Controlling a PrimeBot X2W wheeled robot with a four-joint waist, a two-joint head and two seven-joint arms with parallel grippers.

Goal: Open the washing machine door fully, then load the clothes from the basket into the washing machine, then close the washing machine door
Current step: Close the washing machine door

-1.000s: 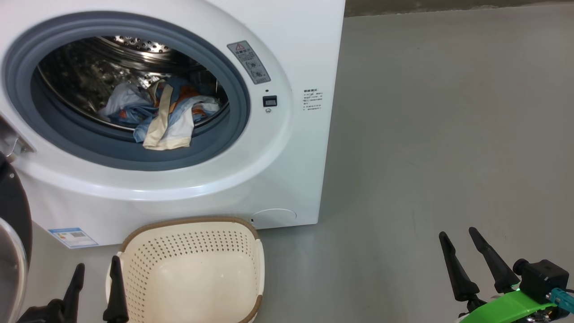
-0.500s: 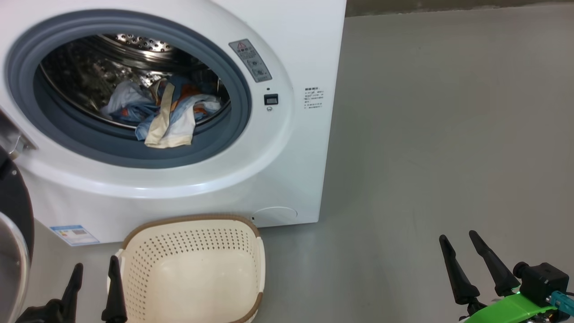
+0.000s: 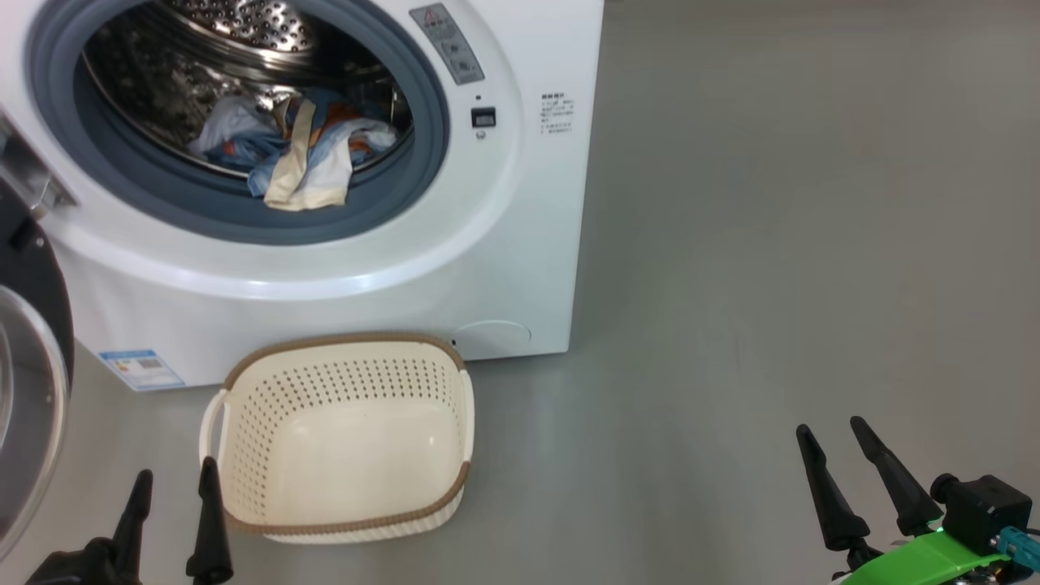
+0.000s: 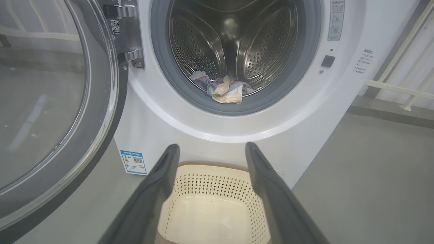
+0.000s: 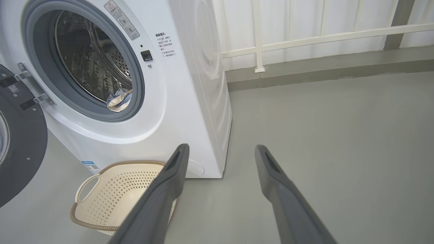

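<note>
Door (image 4: 51, 108) swung open | clothes (image 3: 301, 158) in washer (image 3: 528, 203) | basket (image 3: 341, 378) on floor (image 3: 772, 244), just before washer | left pincer (image 3: 177, 470), right pincer (image 3: 830, 426) — both wide, free

The head camera is looking forward and steeply down on the washing machine (image 3: 366, 268) and the basket (image 3: 325, 390) before it. The left wrist camera is facing the drum opening (image 4: 234, 51) almost squarely, low and near. The right wrist camera is viewing the machine obliquely from farther back. All three are sharing its front, the basket and the open washing machine door (image 3: 28, 406).
</note>
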